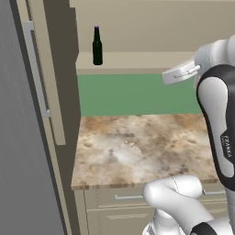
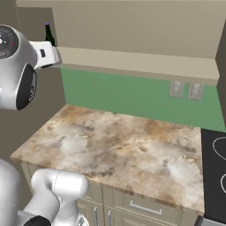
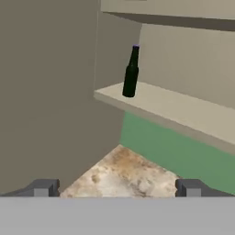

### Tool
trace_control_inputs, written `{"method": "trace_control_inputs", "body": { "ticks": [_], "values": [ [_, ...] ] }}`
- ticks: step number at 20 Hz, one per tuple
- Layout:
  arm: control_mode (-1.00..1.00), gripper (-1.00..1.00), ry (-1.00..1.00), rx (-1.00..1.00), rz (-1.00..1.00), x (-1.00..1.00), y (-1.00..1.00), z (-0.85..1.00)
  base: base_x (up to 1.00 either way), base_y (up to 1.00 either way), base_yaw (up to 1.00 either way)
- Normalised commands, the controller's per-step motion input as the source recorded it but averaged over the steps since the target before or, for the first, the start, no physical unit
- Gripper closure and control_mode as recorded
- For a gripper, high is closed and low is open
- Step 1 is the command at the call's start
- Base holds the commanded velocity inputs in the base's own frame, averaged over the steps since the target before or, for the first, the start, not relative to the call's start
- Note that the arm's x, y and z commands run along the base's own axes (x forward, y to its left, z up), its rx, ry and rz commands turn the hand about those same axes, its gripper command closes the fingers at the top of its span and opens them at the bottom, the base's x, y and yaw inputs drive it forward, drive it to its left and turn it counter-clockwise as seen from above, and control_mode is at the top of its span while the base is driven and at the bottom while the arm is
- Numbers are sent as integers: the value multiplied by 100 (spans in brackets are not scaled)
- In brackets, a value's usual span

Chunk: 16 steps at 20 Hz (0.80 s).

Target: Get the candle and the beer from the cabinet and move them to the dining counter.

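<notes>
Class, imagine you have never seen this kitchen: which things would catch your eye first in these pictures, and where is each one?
First, the beer: a dark bottle with a purple cap, standing upright and alone at the left end of the open cabinet shelf. Below it the marbled brown-and-cream worktop spreads out in front of a green wall. In the hand view the gripper faces the shelf with its fingers wide apart, holding nothing.

The word "FRANKA" ran in small dark letters down the white panel of the arm (image 1: 226, 151) in the left base view. No other writing was legible.
</notes>
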Motion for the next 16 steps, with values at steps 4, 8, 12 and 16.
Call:
{"method": "trace_control_inputs", "body": {
  "ticks": [4,8,12,16],
  "values": [
    [-100,-100,-21,3,0,3,7,18,0,0,0],
    [-100,-100,-17,10,0,13,4,7,0,0,0],
    [-100,-100,-14,15,0,13,0,1,0,0,0],
    [-100,-100,-11,14,0,19,2,12,0,0,0]
  ]
}}
